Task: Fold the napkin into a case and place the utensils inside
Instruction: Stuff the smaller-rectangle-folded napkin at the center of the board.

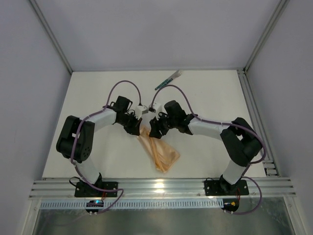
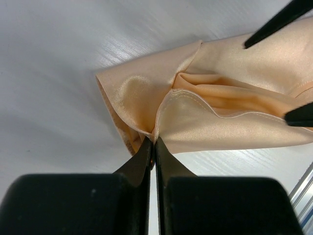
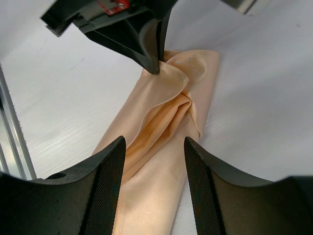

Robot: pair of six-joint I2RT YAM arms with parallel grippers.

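utensils only in top view

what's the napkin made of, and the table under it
The napkin looks like thin satin-type fabric, peach and glossy: soft sheen, flowing folds, a stitched hem. The table seems white matte laminate or painted board, with faint streaky grain.

White table, seemingly metal rail

napkin 1 | utensils 1 bundle | end effectors 2
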